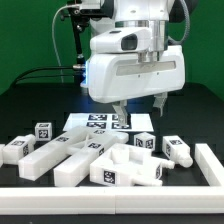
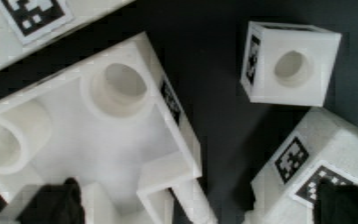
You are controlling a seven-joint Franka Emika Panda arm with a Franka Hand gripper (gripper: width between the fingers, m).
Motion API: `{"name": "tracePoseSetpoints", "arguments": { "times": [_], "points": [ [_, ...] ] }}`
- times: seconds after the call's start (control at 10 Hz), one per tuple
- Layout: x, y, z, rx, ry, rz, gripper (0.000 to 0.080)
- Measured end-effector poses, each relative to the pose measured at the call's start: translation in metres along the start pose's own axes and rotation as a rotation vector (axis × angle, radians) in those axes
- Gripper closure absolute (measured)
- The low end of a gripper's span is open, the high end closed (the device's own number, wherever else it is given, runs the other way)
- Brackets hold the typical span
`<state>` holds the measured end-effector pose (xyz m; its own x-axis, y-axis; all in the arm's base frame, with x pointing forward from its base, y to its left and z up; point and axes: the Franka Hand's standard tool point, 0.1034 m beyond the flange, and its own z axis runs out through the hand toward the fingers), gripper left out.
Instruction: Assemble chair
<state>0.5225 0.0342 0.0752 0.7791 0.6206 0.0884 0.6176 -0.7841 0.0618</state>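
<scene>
- Hanging mid-frame in the exterior view, pincer (image 1: 140,108) spread apart, gripping nothing.
- Scattered loose across the lower frame on the dark surface (image 1: 30,110): chair parts (image 1: 75,158), some just below the pincer.

The chair parts (image 1: 70,158) crowd the table (image 1: 30,112) just in front of the marker board (image 1: 88,121), with only narrow dark gaps between them. To the exterior view's left of the marker board a small white marker cube sits on the tabletop. A white rail (image 1: 60,197) fences the parts' side farthest from the board.
</scene>
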Motion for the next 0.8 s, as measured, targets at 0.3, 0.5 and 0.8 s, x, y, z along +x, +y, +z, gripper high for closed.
{"name": "tracePoseSetpoints", "arguments": {
  "times": [0.3,0.5,0.8],
  "points": [
    [-0.0001,-0.0001,0.0002,0.001,0.0,0.0,0.015],
    [-0.0004,-0.0003,0.0008,0.001,-0.001,-0.001,0.015],
    [-0.0007,-0.0006,0.0014,0.002,-0.002,-0.001,0.015]
  ]
}}
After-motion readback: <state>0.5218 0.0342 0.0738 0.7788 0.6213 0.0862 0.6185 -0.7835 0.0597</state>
